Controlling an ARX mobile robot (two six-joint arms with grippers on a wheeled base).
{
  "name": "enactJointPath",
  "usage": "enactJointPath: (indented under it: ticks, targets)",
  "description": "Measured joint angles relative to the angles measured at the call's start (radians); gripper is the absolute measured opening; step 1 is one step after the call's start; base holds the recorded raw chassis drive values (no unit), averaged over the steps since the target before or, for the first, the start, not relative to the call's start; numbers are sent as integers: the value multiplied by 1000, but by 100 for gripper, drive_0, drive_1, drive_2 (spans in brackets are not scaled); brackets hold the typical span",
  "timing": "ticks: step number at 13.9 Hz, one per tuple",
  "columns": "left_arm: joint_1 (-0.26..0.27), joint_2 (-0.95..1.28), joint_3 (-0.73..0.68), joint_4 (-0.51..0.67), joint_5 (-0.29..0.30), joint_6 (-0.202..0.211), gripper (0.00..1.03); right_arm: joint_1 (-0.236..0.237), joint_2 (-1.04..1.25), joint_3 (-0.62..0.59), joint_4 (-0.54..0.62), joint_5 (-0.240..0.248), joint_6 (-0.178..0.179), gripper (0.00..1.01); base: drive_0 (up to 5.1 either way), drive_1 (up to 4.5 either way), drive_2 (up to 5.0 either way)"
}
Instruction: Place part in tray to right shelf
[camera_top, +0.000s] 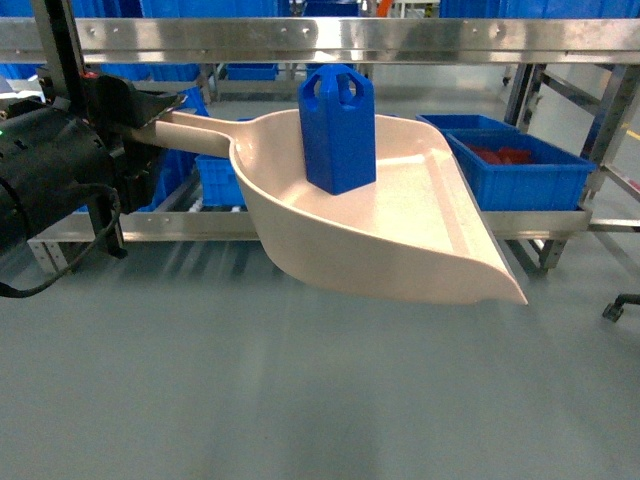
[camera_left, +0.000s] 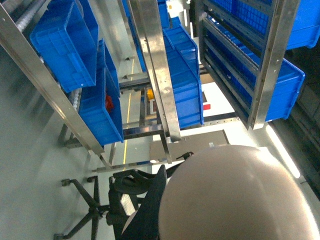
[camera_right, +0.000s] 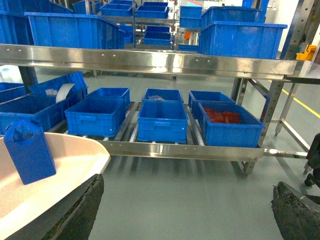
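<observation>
In the head view, the part (camera_top: 338, 130) is seen upright in the tray (camera_top: 400, 225), whose handle, pointing to 9 o'clock, is clamped by the left gripper (camera_top: 140, 110). In the left wrist view, the tray's underside (camera_left: 240, 195) is shown. In the right wrist view, the right gripper (camera_right: 185, 210) fingers are spread apart, empty; the right shelf (camera_right: 150, 62) lies at 12 o'clock. The part is judged stiff, light and slippery; the tray is best kept level.

Floor (camera_top: 300, 400): open grey floor lay before the right shelf (camera_right: 150, 62).
Lower tier: blue crates (camera_right: 162, 120) filled it.
Front rail: it crossed above the crates.
</observation>
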Motion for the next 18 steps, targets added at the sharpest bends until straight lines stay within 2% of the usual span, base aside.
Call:
enactJointPath:
  ticks: [18]
  targets:
    - [1, 0, -1, 2, 1, 0, 14, 0, -1, 0, -2, 0, 0, 98, 0, 0, 0]
